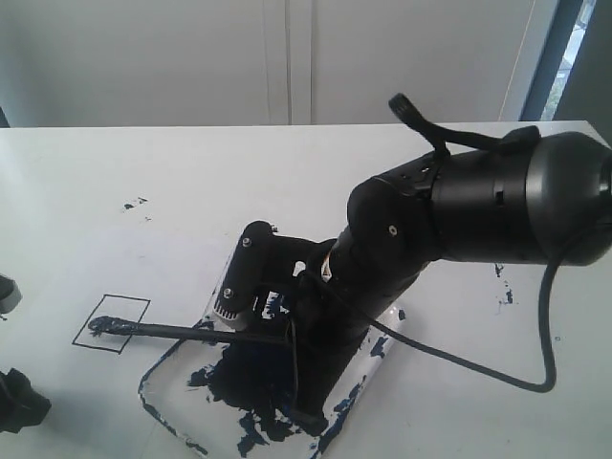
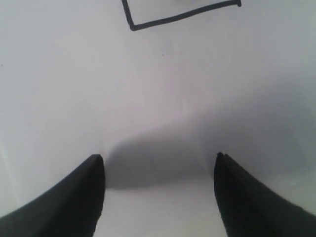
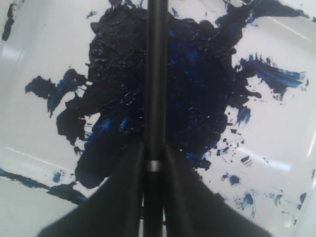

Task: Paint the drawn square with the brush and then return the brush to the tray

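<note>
- Brush [image 1: 191, 332] pinched at the handle between right gripper [image 3: 154, 148] jaws, above tray [image 1: 158, 402] and its dark blue paint blot [image 3: 197, 89].
- Clotted tip inside drawn square [image 1: 132, 311], just left of tray.
- Left gripper [image 2: 159, 163] spread wide over bare paper [image 2: 74, 89], holding nothing.

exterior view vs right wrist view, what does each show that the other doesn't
Only the exterior view shows the drawn square, with the brush tip at its left edge, and part of the right arm. Only the right wrist view shows the right tool shut on the brush shaft at a silver band. Both show the brush over the tray and its dark blue paint blot.
</note>
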Controlling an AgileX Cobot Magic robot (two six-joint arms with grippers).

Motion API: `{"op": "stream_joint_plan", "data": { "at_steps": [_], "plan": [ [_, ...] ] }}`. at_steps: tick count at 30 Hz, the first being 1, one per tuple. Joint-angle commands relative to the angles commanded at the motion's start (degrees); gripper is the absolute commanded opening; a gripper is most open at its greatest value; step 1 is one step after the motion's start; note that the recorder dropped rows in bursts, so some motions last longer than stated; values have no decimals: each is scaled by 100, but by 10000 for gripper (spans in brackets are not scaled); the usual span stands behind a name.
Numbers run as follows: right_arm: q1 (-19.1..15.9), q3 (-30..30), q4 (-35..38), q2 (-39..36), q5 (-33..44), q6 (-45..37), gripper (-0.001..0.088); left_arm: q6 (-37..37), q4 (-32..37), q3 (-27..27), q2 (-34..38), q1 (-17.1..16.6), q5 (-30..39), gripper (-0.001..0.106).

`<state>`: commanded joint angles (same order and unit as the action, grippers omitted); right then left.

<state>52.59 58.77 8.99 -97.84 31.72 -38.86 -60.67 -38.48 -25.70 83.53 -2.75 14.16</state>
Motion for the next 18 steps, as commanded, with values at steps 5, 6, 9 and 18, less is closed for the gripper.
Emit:
{"op": "stream_joint_plan", "data": {
  "at_steps": [5,6,9,18],
  "plan": [
    [0,12,-11,-165,-55,-63,0,0,0,0,0,0,0,672],
    [0,12,-11,-211,-68,-127,0,0,0,0,0,0,0,672],
    [0,12,-11,-273,-160,-167,0,0,0,0,0,0,0,672],
    [0,12,-316,-283,-443,-18,0,0,0,0,0,0,0,672]
  ]
}}
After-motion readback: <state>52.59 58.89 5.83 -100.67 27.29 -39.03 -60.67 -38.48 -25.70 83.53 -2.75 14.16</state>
